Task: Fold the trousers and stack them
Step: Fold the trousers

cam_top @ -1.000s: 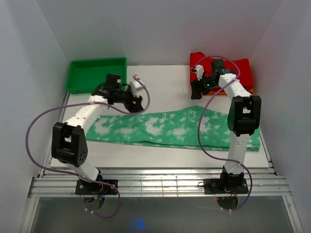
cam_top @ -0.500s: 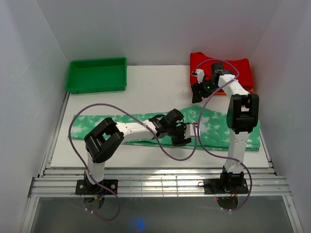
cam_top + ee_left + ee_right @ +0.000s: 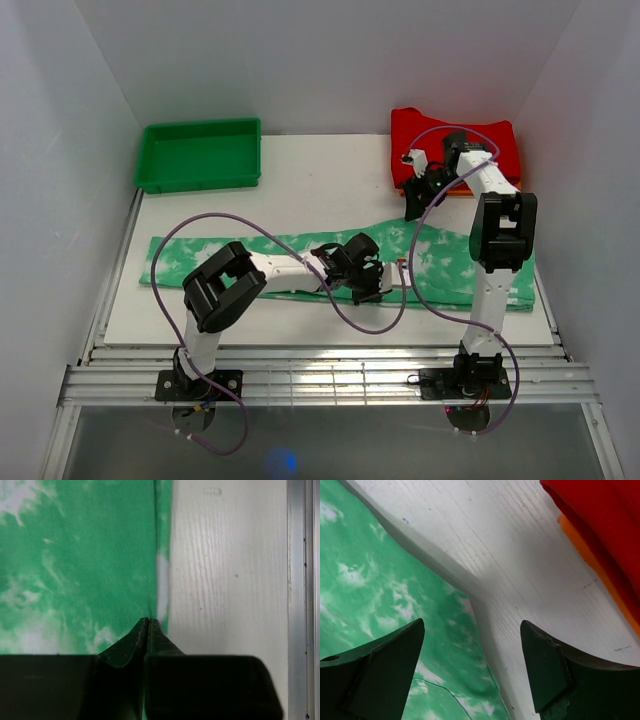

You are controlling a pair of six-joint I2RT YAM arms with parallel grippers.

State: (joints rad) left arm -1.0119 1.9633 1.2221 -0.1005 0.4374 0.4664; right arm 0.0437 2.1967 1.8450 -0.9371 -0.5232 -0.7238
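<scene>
First fold grab — my left gripper [image 3: 147, 623] closed at the trousers' [image 3: 85, 555] near edge, perhaps pinching; my right gripper [image 3: 471, 635], wide, must descend.

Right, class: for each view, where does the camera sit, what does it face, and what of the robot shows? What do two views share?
Top external: above and behind, looking down on the table; left arm and right arm show.
Left wrist: looks down at the trousers edge; left gripper shut.
Right wrist: looks down at trousers, red garment; right gripper open.
Shared: both wrist views show trousers and table.
</scene>
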